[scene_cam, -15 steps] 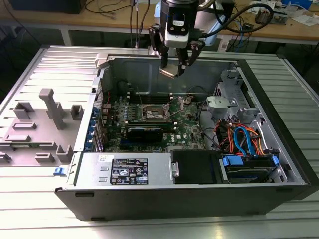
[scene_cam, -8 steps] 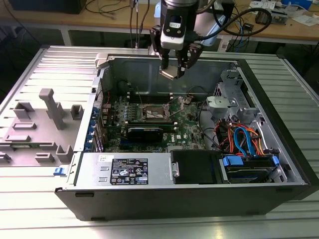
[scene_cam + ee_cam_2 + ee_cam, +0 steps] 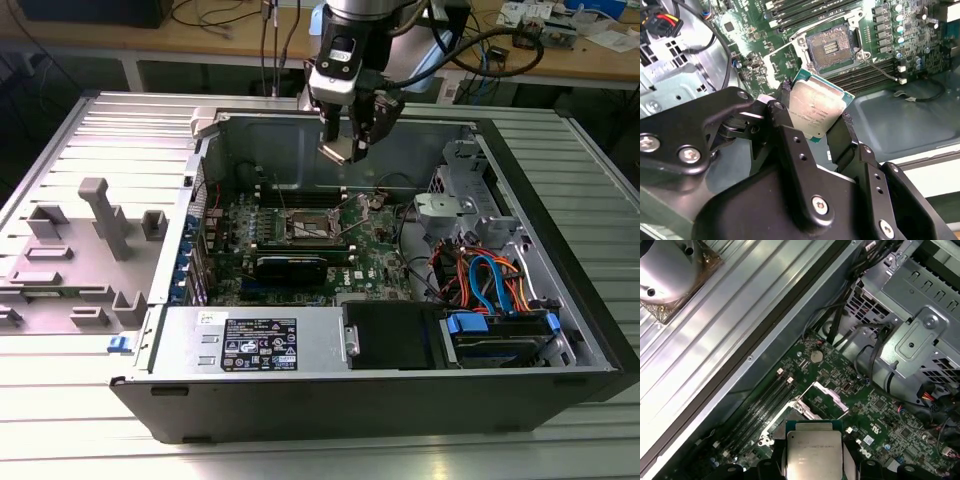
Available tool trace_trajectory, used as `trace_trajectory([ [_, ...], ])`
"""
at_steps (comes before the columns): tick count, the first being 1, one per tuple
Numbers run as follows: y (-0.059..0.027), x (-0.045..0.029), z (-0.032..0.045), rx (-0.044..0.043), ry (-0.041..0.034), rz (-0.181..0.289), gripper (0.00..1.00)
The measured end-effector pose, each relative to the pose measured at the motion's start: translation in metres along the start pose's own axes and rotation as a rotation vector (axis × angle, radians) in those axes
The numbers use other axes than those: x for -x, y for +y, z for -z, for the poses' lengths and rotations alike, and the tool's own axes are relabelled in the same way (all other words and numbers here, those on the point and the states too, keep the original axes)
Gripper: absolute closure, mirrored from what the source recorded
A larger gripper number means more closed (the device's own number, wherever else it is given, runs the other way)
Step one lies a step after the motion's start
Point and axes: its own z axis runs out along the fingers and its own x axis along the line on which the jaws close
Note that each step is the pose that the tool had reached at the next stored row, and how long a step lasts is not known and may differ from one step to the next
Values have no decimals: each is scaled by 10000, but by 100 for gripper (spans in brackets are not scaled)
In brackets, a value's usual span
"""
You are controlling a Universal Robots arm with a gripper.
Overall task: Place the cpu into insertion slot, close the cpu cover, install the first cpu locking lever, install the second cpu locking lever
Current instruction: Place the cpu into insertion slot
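CPU point(image 3: 816, 111) is up in the air, pinched in my claw point(image 3: 815, 104). The black fingers point(image 3: 841, 139) are closed partway, gripping two opposite edges of it. Its silver-grey lid faces the second wrist camera, with a green rim peeking out round it.

In the exterior view the claw hangs inside the open computer case point(image 3: 330, 405), above the green motherboard point(image 3: 375, 255) and clear of it. Beneath the claw, a touch toward the exterior view's left, sits the insertion slot point(image 3: 832, 47). It is well apart from the CPU, dark centre exposed, silver rim around it.

In the first wrist view, just beyond the claw's tips, I've got a silver frame with a square window. I take it to be the cpu cover point(image 3: 827, 396), swung up off the insertion slot, though the angle is poor.

Long black memory slots point(image 3: 762, 407) run beside the insertion slot. Blue and orange cables point(image 3: 490, 280) bundle toward the exterior view's right of the claw. A grey moulded tray point(image 3: 85, 250) lies on the bench point(image 3: 90, 440), well off to the other side.
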Motion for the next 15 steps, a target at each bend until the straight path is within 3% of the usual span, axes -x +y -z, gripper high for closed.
trace_trajectory([
  [10,-3,1,-56,-134,53,-1212,46],
  [15,-3,1,-57,-133,54,-1227,46],
])
